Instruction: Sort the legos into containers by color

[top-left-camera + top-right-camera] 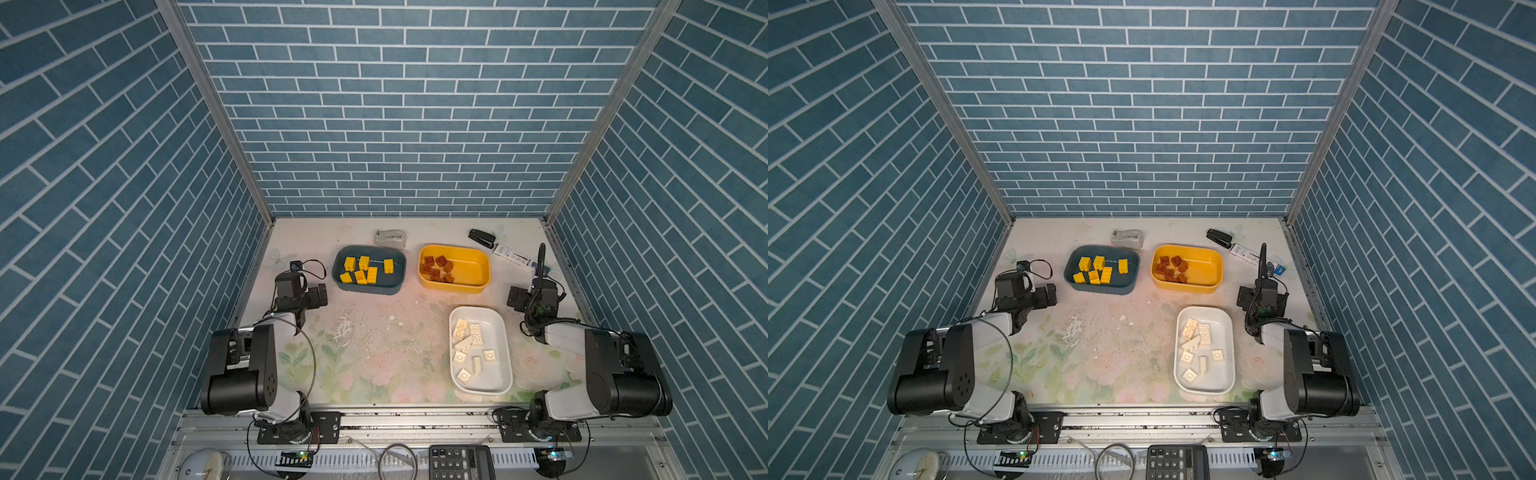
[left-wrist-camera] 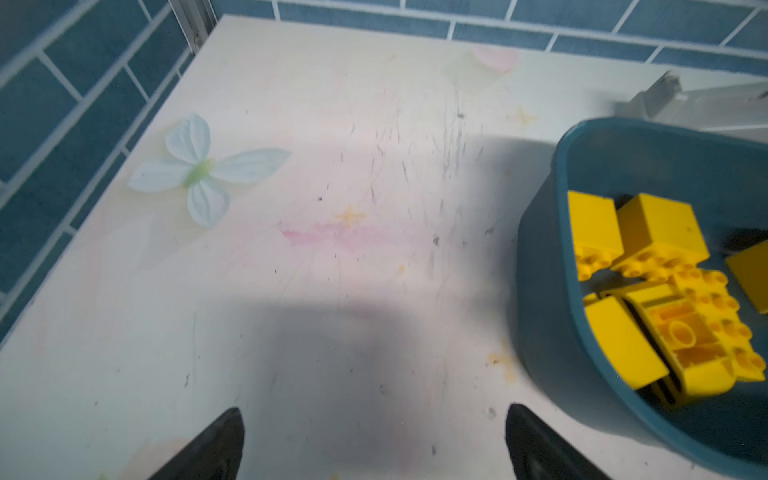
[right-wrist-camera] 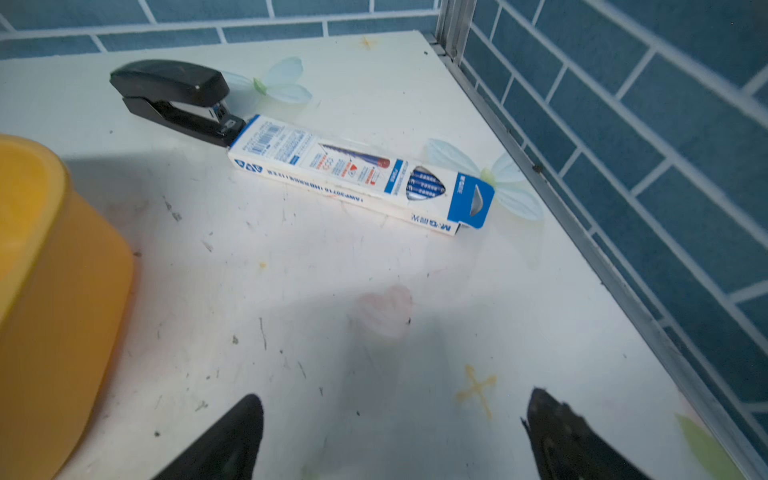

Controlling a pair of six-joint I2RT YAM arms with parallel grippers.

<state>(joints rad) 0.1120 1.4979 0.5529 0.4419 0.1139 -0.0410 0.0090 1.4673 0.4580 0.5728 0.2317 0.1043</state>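
Three containers stand on the table in both top views. The dark blue tub point(image 1: 365, 289) point(image 1: 1100, 289) point(image 2: 540, 257) holds several yellow legos point(image 1: 363, 269) point(image 2: 660, 237). Reddish-brown legos point(image 1: 436, 268) lie in the yellow tub point(image 1: 469, 266) point(image 1: 1204, 266) point(image 3: 62, 291). Cream-white legos point(image 1: 469, 336) lie in the white tub point(image 1: 494, 374) point(image 1: 1221, 374). My left gripper point(image 1: 307, 296) point(image 2: 374, 449) hangs open over bare table, left of the blue tub. My right gripper point(image 1: 532, 298) point(image 3: 392, 440) is open too, empty, right of the yellow tub.
A grey tape dispenser point(image 1: 389, 238) sits behind the blue tub. A black stapler point(image 1: 482, 237) point(image 3: 174, 97) and a pencil box point(image 1: 513, 255) point(image 3: 357, 174) lie at the back right. Tiled walls close both sides. A calculator point(image 1: 461, 461) lies on the front rail.
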